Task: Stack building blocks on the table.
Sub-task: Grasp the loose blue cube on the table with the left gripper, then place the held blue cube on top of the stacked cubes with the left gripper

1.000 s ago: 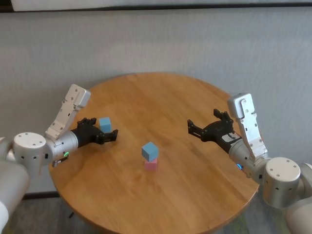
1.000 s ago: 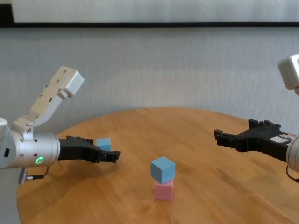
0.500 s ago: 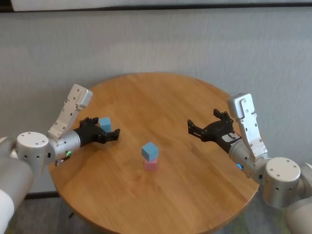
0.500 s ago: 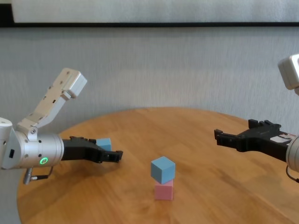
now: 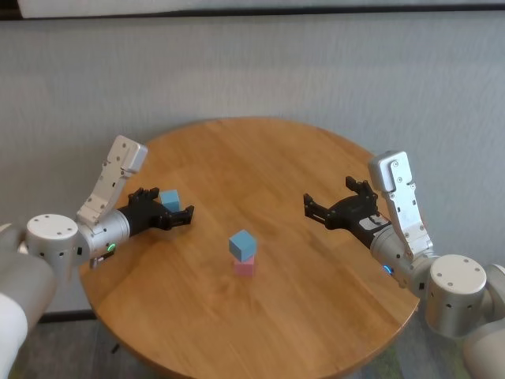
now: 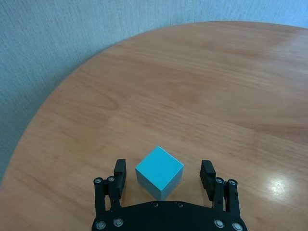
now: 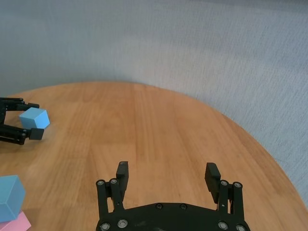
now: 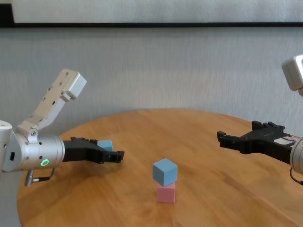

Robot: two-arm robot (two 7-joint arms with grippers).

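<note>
The left gripper [image 6: 164, 173] is reaching over the table [image 6: 192, 86] with its two black fingers [image 6: 207, 173] standing spread apart. A light blue block [image 6: 159, 172] is sitting on the wood between them, turned corner-on, with a gap showing on either side. The table's curved rim is running past a pale grey wall [image 6: 53, 38].

A pale grey textured wall [image 5: 260, 71] fills the background, with a dark strip [image 5: 260, 13] along its top. Grey floor [image 5: 71, 347] shows below.
</note>
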